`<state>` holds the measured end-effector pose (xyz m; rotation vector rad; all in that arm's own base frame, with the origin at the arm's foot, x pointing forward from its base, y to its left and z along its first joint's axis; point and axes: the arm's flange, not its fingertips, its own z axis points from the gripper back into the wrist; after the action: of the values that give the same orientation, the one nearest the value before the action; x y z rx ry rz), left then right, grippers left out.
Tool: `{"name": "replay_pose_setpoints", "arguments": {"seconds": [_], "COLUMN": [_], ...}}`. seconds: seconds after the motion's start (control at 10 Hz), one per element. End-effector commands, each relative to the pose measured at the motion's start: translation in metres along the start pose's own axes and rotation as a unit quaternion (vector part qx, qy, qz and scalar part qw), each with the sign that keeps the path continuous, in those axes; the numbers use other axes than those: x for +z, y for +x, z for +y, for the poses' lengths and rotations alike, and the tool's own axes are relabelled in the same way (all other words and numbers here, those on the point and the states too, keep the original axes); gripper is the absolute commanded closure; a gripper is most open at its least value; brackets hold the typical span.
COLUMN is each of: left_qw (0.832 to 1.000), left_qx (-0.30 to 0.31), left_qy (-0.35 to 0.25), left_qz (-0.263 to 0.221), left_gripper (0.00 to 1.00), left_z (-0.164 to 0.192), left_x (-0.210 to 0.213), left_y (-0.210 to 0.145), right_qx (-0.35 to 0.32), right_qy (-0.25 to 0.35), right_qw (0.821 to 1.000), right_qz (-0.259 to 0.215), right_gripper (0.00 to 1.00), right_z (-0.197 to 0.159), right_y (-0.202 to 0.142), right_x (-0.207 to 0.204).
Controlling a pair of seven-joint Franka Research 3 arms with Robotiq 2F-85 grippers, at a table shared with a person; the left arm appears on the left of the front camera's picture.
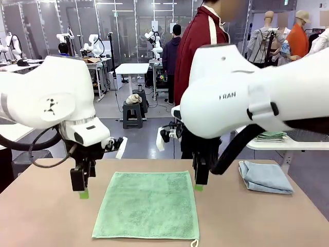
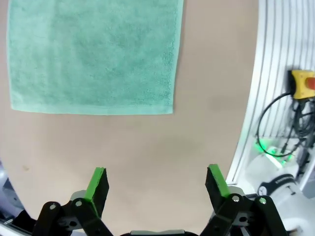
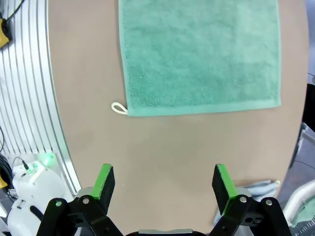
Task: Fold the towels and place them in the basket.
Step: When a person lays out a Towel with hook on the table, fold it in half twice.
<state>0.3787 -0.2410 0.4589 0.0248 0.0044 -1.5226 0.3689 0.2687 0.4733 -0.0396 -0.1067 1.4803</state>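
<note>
We are hovering the left tool and right tool, both released and empty, either side of a green towel lying flat, unfolded, on the worktop. A blue-grey towel is lying farther right. No folding looks done yet.

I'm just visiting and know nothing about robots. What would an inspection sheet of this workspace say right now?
Surface: brown table, no spills seen.
Job's things: green towel spread flat mid-table, unfolded, white loop at a near corner; blue-grey towel loosely bunched at the table's right.
Clutter: nothing seen.
Grippers: left gripper open, left of the green towel's far left corner; right gripper open, at its far right corner; both hold nothing.
Cables: black cables loop off the left arm, off the towel.
Surroundings: person in a dark red jacket at the far side; folded towels on a white side table.
</note>
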Motion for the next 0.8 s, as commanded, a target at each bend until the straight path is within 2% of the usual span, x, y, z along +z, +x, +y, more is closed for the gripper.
{"name": "replay_pose_setpoints", "arguments": {"seconds": [0.0,0.3,0.7], "left_qw": [0.999,0.999,1.000], "left_qx": [-0.021,-0.010,-0.010], "left_qy": [0.025,0.035,0.030], "left_qz": [-0.012,-0.009,0.000], "left_gripper": [0.00,0.00,0.00], "left_z": [-0.008,-0.027,-0.028], "left_x": [-0.019,-0.057,-0.101], "left_y": [-0.011,-0.009,0.001], "right_qx": [0.015,0.024,0.020], "right_qy": [0.015,0.040,0.028], "right_qw": [0.999,0.998,0.999], "right_qz": [-0.033,-0.040,-0.020], "right_gripper": [0.00,0.00,0.00], "right_z": [0.005,0.014,0.014], "right_y": [0.000,0.010,0.006], "right_x": [-0.023,-0.069,-0.122]}}
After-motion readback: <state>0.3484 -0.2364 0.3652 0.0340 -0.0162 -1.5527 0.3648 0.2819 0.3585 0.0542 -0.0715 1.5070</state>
